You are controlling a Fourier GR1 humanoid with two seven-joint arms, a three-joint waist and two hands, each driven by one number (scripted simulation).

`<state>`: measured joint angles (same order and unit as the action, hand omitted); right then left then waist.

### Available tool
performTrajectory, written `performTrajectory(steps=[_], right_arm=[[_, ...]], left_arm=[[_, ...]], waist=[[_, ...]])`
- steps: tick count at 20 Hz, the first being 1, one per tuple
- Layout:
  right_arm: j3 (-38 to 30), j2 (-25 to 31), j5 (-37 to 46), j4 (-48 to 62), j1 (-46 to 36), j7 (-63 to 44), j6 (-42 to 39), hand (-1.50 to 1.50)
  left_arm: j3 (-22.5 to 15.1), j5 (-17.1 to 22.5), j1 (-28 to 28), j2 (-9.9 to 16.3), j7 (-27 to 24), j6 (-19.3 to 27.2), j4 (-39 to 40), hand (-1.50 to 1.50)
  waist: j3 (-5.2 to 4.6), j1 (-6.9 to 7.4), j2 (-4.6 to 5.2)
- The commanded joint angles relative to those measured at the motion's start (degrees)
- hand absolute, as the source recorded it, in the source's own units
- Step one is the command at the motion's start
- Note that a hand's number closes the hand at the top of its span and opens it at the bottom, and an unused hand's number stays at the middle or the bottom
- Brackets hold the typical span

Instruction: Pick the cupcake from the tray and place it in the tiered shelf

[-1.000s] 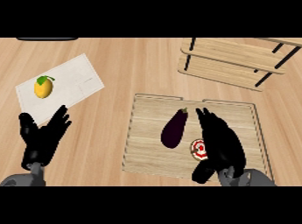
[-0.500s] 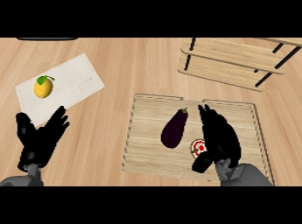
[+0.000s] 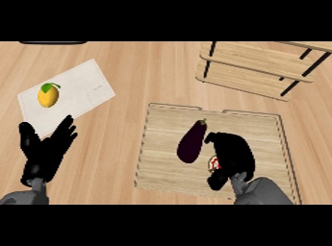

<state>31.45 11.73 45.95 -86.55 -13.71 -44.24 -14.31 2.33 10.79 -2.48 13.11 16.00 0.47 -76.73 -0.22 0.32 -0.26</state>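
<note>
The cupcake [image 3: 214,164], red and white, sits on the wooden tray [image 3: 170,126] at the lower right; only a small part of it shows. My right hand [image 3: 233,153] lies over it with fingers and thumb curled round it. A dark purple eggplant [image 3: 192,141] lies on the tray just left of that hand. The tiered wooden shelf [image 3: 253,61] stands at the upper right, well beyond the tray. My left hand [image 3: 46,150] rests open at the lower left, fingers up, away from the tray.
A white cutting board [image 3: 86,93] lies at the upper left with a yellow fruit [image 3: 48,95] on it. Bare wooden counter [image 3: 147,72] runs between board, tray and shelf.
My right hand's fingers, straight before, have curled down over the cupcake. The left hand, eggplant and tray have stayed where they were.
</note>
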Motion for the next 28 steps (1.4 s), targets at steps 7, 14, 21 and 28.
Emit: performTrajectory(steps=[7, 14, 21, 28], right_arm=[[2.5, -4.2, 2.9, -1.1, 4.7, 6.7, 2.7, 1.50], [-0.8, -8.0, 4.3, -5.1, 1.7, 7.6, 7.2, 1.50], [-5.0, -11.6, 1.9, -1.3, -12.3, -2.5, 17.5, 1.50], [-8.9, -11.2, 10.5, -13.8, -22.7, -16.3, 12.6, 1.50]], left_arm=[[2.2, -0.5, -0.3, 1.0, -1.7, -2.3, 3.3, 0.00], [0.5, -1.2, 0.5, -1.9, 2.1, 0.6, -2.1, 0.00], [1.3, -1.2, -2.3, -1.5, 1.6, -0.1, 0.4, 0.00], [0.2, -2.8, 0.6, -2.3, 0.6, 0.8, -1.3, 0.00]], waist=[[0.21, -0.36, 0.22], [0.24, -0.04, 0.23], [0.21, 0.04, 0.25], [0.18, -0.59, -0.09]])
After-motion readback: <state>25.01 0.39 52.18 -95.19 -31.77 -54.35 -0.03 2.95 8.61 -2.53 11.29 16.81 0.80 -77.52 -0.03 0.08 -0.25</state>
